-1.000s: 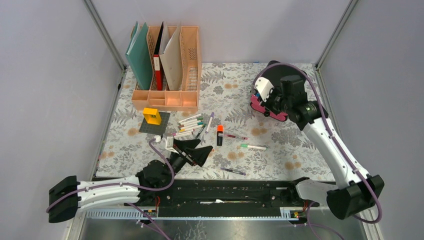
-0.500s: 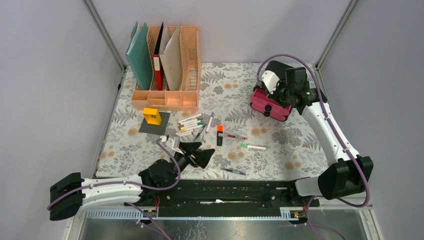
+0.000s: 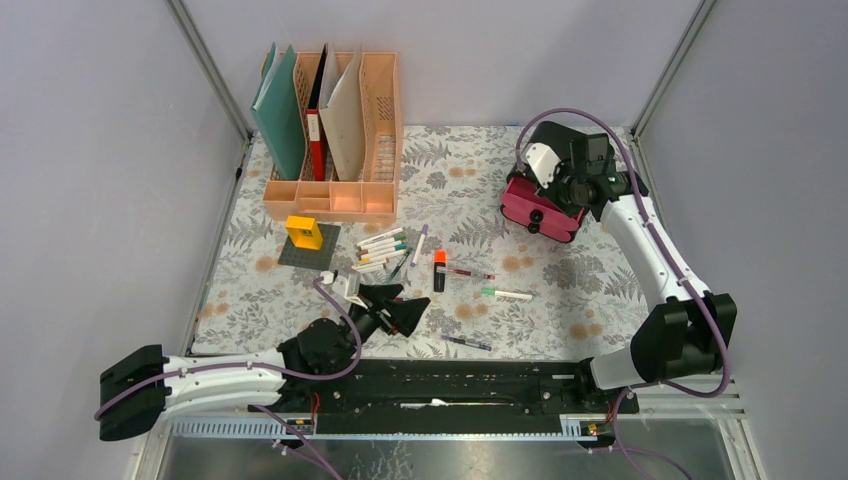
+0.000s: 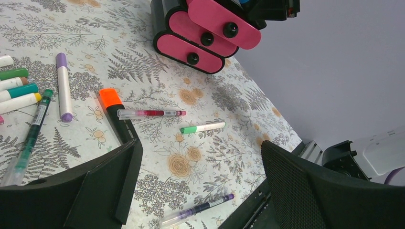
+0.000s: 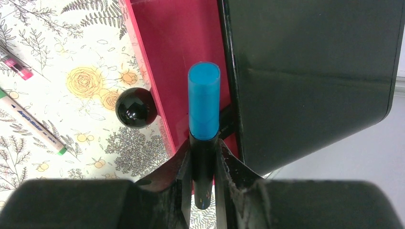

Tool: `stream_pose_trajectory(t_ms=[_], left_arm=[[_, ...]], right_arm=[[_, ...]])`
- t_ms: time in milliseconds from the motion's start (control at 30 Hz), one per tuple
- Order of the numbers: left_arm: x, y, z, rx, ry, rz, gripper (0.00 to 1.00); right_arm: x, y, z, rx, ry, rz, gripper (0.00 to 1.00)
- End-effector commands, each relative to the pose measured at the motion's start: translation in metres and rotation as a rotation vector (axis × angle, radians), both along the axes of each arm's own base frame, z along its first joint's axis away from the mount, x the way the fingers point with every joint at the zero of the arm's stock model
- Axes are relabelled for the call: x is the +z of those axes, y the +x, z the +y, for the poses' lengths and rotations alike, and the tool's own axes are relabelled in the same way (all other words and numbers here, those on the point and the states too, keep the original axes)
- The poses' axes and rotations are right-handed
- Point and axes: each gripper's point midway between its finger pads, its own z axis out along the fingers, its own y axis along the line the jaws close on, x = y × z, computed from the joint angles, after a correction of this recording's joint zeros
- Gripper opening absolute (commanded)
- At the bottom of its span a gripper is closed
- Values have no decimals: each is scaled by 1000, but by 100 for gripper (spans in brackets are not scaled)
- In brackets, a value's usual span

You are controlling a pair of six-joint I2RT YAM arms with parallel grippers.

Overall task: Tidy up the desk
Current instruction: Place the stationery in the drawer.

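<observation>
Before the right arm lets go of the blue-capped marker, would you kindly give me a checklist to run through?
1. Grip of right fingers on blue-capped marker: ok.
2. Marker above pink drawer box: ok.
3. Drawer open enough to take it: cannot tell.
4. Spare arm's left fingers open, away from the box: ok.
5. The desk cleared of loose pens: not ok, several lie scattered.
</observation>
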Motion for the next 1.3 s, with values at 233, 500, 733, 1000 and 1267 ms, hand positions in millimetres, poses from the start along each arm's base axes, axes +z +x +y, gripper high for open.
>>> stream_pose_trajectory(t_ms=[233, 500, 733, 1000, 1267], left_arm=[[9, 3, -2, 12, -17, -4, 99], [10, 4, -7, -2, 10, 7, 99], [4, 13, -13, 3, 73, 68, 99], [1, 33, -20, 84, 193, 171, 99], [-25, 51, -35, 112, 348, 231, 99]], right_arm=[[26, 14, 2, -18, 38, -80, 60], [64, -21, 29, -2, 259, -135, 73], [72, -100, 90, 221, 613, -36, 90], [54, -135, 106, 337, 728, -74, 100], [41, -126, 102, 290, 705, -62, 100]])
